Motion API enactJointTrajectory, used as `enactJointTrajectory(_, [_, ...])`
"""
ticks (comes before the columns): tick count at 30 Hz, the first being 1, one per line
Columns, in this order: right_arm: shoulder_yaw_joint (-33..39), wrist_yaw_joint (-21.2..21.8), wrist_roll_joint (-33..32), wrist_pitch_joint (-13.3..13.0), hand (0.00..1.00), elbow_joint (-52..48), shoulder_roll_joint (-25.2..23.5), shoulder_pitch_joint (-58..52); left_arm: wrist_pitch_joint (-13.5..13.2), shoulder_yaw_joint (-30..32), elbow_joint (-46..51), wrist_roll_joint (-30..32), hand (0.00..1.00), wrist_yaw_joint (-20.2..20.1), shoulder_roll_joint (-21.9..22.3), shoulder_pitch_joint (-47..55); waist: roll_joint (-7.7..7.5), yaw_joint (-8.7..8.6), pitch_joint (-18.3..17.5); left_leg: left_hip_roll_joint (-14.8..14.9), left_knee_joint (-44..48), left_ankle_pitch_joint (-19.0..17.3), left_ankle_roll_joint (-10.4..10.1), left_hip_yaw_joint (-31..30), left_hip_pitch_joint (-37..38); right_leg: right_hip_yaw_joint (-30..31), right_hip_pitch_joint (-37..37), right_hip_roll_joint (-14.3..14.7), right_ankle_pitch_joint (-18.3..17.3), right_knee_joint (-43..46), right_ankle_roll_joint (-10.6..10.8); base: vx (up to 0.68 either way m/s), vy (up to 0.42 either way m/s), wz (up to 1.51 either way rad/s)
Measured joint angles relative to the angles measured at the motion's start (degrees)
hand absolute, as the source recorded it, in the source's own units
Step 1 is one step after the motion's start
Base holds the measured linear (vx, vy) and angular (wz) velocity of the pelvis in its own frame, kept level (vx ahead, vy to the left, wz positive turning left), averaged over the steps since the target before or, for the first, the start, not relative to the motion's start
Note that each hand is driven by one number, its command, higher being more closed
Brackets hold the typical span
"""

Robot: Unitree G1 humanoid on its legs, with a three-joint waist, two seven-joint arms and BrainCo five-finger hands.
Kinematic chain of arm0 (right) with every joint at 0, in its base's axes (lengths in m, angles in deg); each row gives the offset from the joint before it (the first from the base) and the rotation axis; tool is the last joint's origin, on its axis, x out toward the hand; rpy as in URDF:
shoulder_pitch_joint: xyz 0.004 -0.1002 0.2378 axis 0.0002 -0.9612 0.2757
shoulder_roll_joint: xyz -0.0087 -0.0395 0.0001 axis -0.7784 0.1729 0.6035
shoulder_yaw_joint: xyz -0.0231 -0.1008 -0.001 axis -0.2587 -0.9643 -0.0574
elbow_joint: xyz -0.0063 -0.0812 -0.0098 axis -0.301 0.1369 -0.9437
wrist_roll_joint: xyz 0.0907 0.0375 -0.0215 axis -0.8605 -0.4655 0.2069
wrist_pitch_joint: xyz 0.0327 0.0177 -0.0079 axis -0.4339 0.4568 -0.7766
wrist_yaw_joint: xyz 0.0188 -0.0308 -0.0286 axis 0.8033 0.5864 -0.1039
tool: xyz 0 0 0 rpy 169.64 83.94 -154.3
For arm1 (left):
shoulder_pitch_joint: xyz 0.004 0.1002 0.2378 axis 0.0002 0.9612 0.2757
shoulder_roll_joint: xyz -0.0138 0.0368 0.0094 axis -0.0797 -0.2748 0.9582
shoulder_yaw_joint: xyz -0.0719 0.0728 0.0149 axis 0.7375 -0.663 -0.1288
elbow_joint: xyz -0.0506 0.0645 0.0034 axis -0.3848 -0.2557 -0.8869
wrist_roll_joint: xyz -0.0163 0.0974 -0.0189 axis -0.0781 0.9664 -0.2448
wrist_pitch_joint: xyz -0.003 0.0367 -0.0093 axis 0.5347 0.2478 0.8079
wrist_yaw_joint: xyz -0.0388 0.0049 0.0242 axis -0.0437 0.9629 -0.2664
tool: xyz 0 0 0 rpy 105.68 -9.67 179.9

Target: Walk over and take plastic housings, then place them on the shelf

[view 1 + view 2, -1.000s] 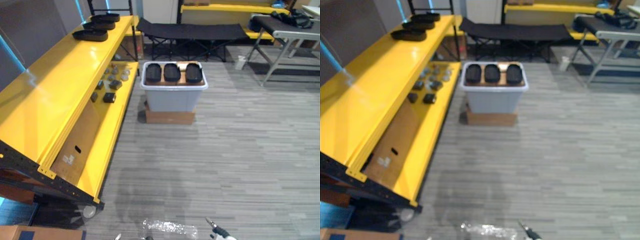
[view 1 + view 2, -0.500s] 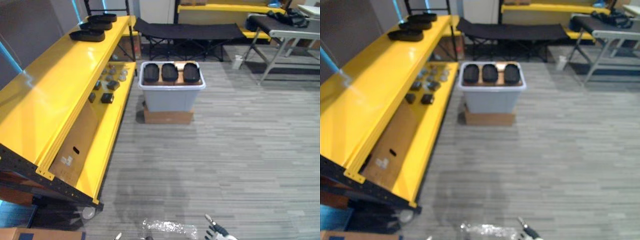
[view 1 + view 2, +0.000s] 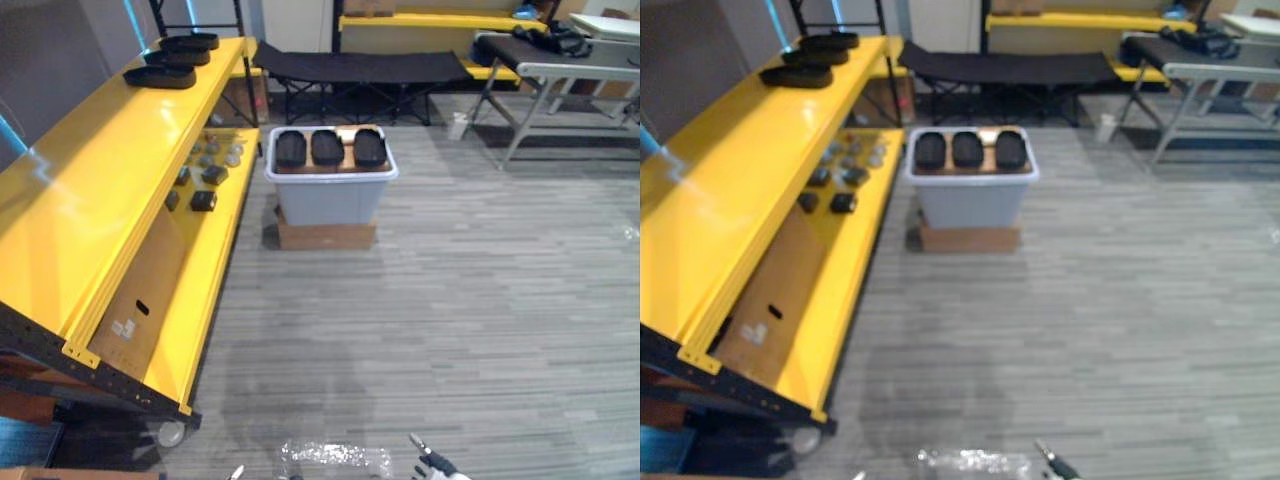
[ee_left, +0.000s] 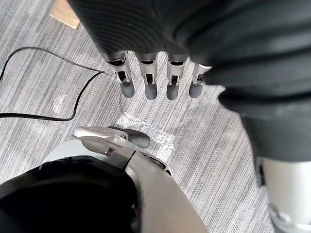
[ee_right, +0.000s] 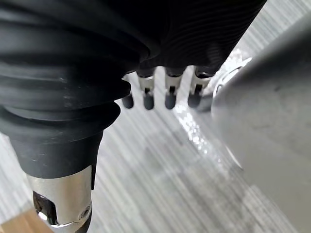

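Three black plastic housings (image 3: 327, 147) lie side by side on top of a grey bin (image 3: 330, 197) across the floor ahead. To the left runs a long yellow shelf (image 3: 95, 190), and more black housings (image 3: 160, 76) rest at the far end of its top board. My left hand (image 4: 148, 77) hangs over the grey floor with straight fingers and holds nothing. My right hand (image 5: 167, 92) hangs the same way, fingers straight and empty, its fingertip just visible at the lower edge (image 3: 430, 465) of the left eye view.
The bin stands on a flat cardboard box (image 3: 325, 235). Small dark parts (image 3: 205, 175) and a cardboard sheet (image 3: 140, 300) lie on the shelf's lower board. A black folding cot (image 3: 360, 68) and a grey table (image 3: 560, 72) stand at the back. Shiny tape (image 3: 335, 457) marks the floor near me.
The whole picture has shifted a little to the left, so the camera has moved. The housings, bin and shelf keep their places, and both hands hang as before.
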Motion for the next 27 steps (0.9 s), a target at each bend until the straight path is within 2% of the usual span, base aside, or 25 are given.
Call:
enactJointTrajectory(3, [0.0,-0.2,-0.1,-1.2,0.00,0.0,-0.1,0.0,-0.5,-0.9,0.0,0.0,0.00,-0.5,-0.3,0.0,-0.09,-0.21,0.1,-0.1,0.0,0.0,0.0,-0.2,-0.7,-0.2,-0.6,-0.1,0.0,0.3,0.0,0.01,0.007,0.03])
enactJointTrajectory(5, [0.0,-0.3,-0.2,-1.8,0.00,-0.3,-0.1,0.0,-0.6,-1.0,0.0,0.1,0.00,-1.1,-0.3,-0.2,-0.14,-0.53,0.7,-0.3,0.0,0.0,0.1,-0.3,-1.0,-0.3,-2.3,-0.7,-1.3,3.5,0.1,0.01,0.030,0.04])
enactJointTrajectory(6, [0.0,-0.3,-0.2,-2.2,0.00,-0.7,-0.1,0.0,-0.6,-1.1,0.1,0.1,0.00,-1.4,-0.4,-0.3,-0.23,-0.58,1.2,-0.4,0.0,0.0,0.1,-0.4,-0.9,-0.3,-3.4,-1.2,-2.5,6.2,0.3,-0.04,0.050,0.01])
enactJointTrajectory(7, [0.0,-0.9,-0.2,-2.5,0.00,-1.6,0.0,0.0,-0.6,-1.6,0.1,0.1,0.00,-1.4,-0.5,-0.4,-0.02,-0.65,2.0,-0.3,0.1,0.1,0.2,-0.3,-0.8,-0.7,-6.4,-2.1,-3.8,12.8,0.3,-0.04,0.042,0.00])
enactJointTrajectory(8, [0.0,-1.0,-0.2,-2.5,0.00,-1.8,0.0,0.0,-0.6,-1.9,0.1,0.1,0.00,-1.4,-0.5,-0.4,0.05,-0.64,2.1,-0.2,0.1,0.1,0.3,-0.3,-0.8,-0.8,-7.1,-2.2,-4.0,14.2,0.2,-0.08,0.059,-0.05])
enactJointTrajectory(10, [0.4,-1.3,-0.2,-2.1,0.00,-2.7,0.0,0.3,-0.4,-3.2,0.2,0.0,0.00,-1.5,-0.9,-0.9,0.25,-0.81,3.5,0.4,0.3,0.1,2.3,-0.5,0.0,-0.8,-11.5,-3.1,-4.5,23.8,0.3,-0.13,0.083,-0.04])
enactJointTrajectory(11, [0.7,-1.2,0.0,-1.9,0.00,-3.2,-0.2,0.2,0.0,-3.2,0.1,0.1,0.00,-1.4,-1.4,-1.3,0.14,-0.85,4.3,0.5,0.3,-0.1,2.7,-0.8,0.5,-0.7,-13.4,-3.5,-7.0,26.9,-0.4,-0.18,0.066,0.10])
enactJointTrajectory(12, [1.3,-1.1,0.1,-1.8,0.00,-3.3,-0.5,-0.1,0.5,-3.2,0.1,0.1,0.00,-1.4,-1.9,-1.4,-0.68,-0.89,4.3,0.7,0.3,-0.8,3.2,-1.6,0.7,-0.8,-14.7,-3.4,-8.2,26.5,-1.0,-0.21,0.023,0.26])
enactJointTrajectory(14, [3.6,-0.9,-0.2,-1.9,0.00,-3.3,-1.0,-0.5,1.2,-3.1,-0.1,0.9,0.00,-1.3,-2.0,-2.0,-0.87,-0.90,4.5,1.8,0.2,-1.4,4.0,-2.5,1.0,-0.8,-16.6,-2.2,-7.7,22.7,-1.0,-0.23,0.015,0.29])
enactJointTrajectory(16, [5.5,-0.4,-0.2,-2.0,0.00,-3.5,-1.3,-1.2,1.4,-1.9,-0.1,2.4,0.00,-1.0,-1.6,-2.4,-0.73,-0.95,4.6,2.9,0.1,-2.0,3.8,-3.2,1.2,-1.4,-18.0,-1.8,-5.0,17.3,-1.1,-0.18,0.008,0.24])
enactJointTrajectory(18, [6.9,0.3,0.0,-2.0,0.00,-4.1,-1.5,-2.4,1.4,0.7,-0.1,2.6,0.00,-0.6,-0.9,-2.1,-0.77,-0.89,4.6,3.9,1.1,-4.1,2.3,-3.2,2.8,-2.3,-19.2,-1.9,-1.2,14.4,-0.9,-0.03,-0.060,0.10])
enactJointTrajectory(19, [7.3,0.3,0.0,-2.0,0.00,-4.1,-1.5,-2.8,1.4,1.5,0.0,2.7,0.00,-0.4,-0.7,-2.0,-0.86,-0.88,4.5,4.1,2.4,-5.2,1.7,-3.2,3.0,-2.3,-19.2,-2.0,-0.6,14.3,-1.2,0.12,-0.141,0.00])
enactJointTrajectory(20, [7.6,0.4,0.5,-2.0,0.00,-4.2,-1.7,-3.9,1.4,2.4,0.1,2.8,0.00,-0.1,-0.5,-1.8,-1.14,-0.85,4.3,4.5,5.2,-7.6,0.0,-3.2,3.3,-2.2,-18.9,-2.0,-0.2,14.2,-1.5,0.22,-0.205,0.02])
enactJointTrajectory(21, [7.7,0.4,1.1,-1.9,0.00,-4.5,-2.3,-4.8,1.4,3.1,0.1,2.8,0.00,0.0,-0.6,-1.8,-1.71,-0.76,4.0,4.5,7.8,-10.3,-1.2,-3.3,3.4,-2.1,-18.3,-2.2,0.2,13.8,-2.4,0.34,-0.287,-0.02])
enactJointTrajectory(22, [8.1,0.4,1.1,-1.9,0.00,-4.4,-2.5,-5.9,1.4,4.2,0.2,2.8,0.00,0.5,-0.1,-1.9,-1.33,-0.78,3.8,5.1,9.9,-13.0,-2.0,-3.3,3.9,-1.6,-18.2,-2.1,3.4,15.0,-4.1,0.39,-0.295,0.03])
enactJointTrajectory(25, [10.2,0.3,1.4,-1.6,0.00,-4.0,-1.2,-7.2,1.3,4.7,0.2,2.5,0.00,0.7,2.6,-1.4,2.83,-1.28,1.1,9.6,13.3,-15.4,-4.1,-3.6,4.1,-3.6,-18.5,1.1,-2.5,19.3,-4.5,0.42,-0.191,0.08])
enactJointTrajectory(27, [10.6,0.3,1.5,-1.6,0.00,-4.0,-0.8,-7.1,1.4,6.7,0.7,2.1,0.00,0.4,3.7,-1.2,3.68,-1.23,0.4,11.9,29.0,-14.2,-6.1,-5.3,-1.0,-3.8,-15.1,2.3,-4.1,18.8,-6.1,0.47,-0.247,-0.05])
